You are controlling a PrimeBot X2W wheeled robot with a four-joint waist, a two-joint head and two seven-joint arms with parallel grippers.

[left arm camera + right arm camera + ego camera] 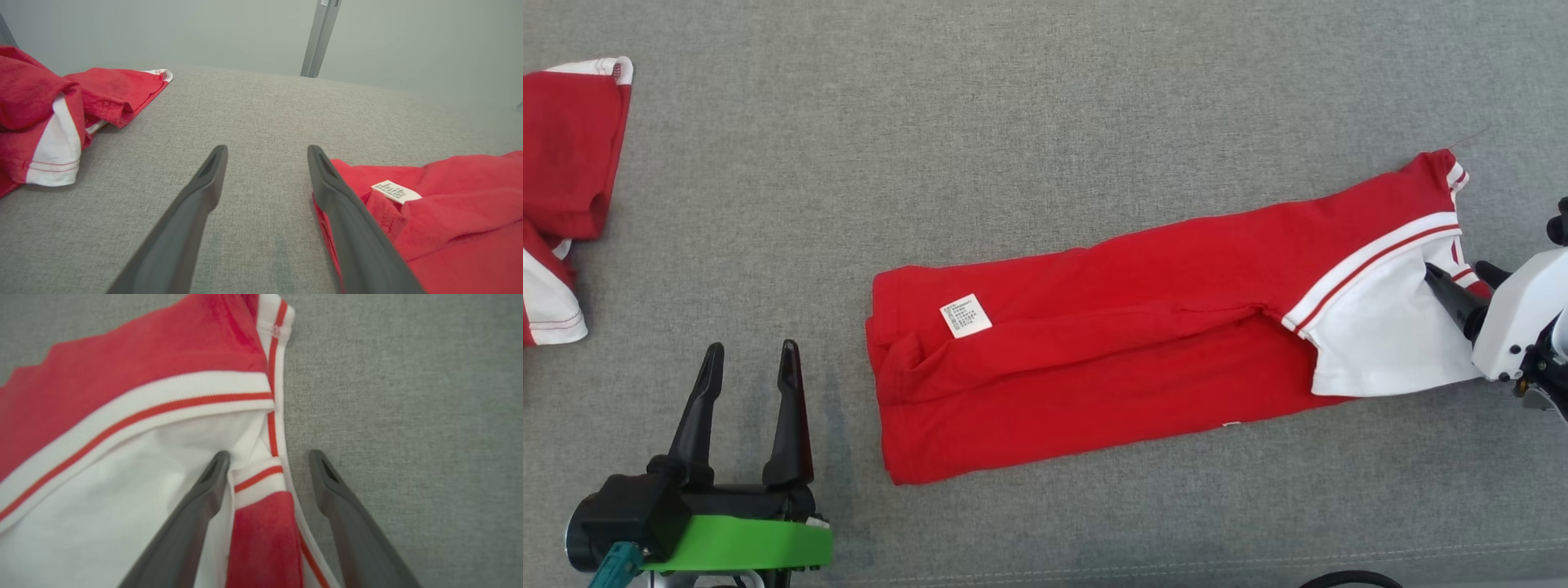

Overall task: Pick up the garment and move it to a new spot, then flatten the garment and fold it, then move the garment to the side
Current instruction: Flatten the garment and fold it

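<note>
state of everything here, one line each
red garment with white panel: folded into a long strip, lying flat on the grey fabric surface
white care label: showing on top, near the strip's left end
second red and white garment: crumpled, at the far left
left gripper: open, empty, beside the strip
right gripper: open, straddling the striped trim

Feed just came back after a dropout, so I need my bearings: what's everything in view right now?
folded garment: one, red with a white striped end, centre to right of the surface
label: one, white, on the folded garment's left end
bunched garment: one, red and white, far left
surface: one, grey fabric, under everything
post: one, grey metal, beyond the surface
left gripper: one, dark fingers, open, lower left, off the cloth
right gripper: one, dark fingers, open, astride the striped edge
</note>
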